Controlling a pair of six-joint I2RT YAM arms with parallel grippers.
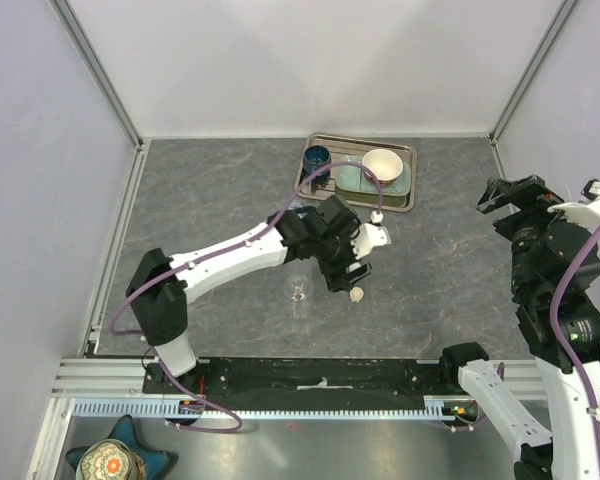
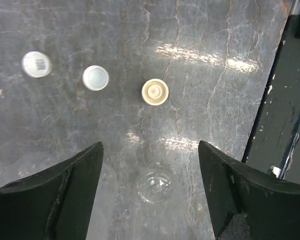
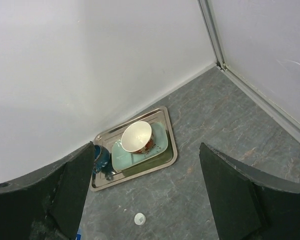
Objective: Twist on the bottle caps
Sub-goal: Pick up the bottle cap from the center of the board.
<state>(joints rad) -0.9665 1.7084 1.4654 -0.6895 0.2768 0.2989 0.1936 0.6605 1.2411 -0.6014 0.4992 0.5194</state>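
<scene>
**Left claw (image 2: 150,150) wide near the cream cap (image 2: 155,92): centre first, then pinch**

From above, we see the left arm (image 1: 230,255) stretched to mid-table, its claw poised near the cream cap. The clear bottle (image 1: 299,288) stands upright just beside the cap, to the left. A small white cap (image 1: 377,215) lies near the tray (image 1: 412,180). The right arm (image 1: 555,270) stands well apart at the right edge.

At the left wrist, both fingers (image 2: 65,195) are spread wide and hold nothing. The cream cap lies ahead of the gap with a white cap (image 2: 95,77) beside it, and the bottle's mouth shows faintly between the fingers. We judge the step to be picking up that cream cap. We should bring the gap forward until the cap sits midway, come straight down, and close gently on its rim. The light bottle would likely tip at a nudge, so we keep clear of it.

At the right wrist, the right claw (image 3: 146,150) is also wide and empty, facing the tray and bowl (image 3: 136,136). We think it should stay clear for now.
</scene>
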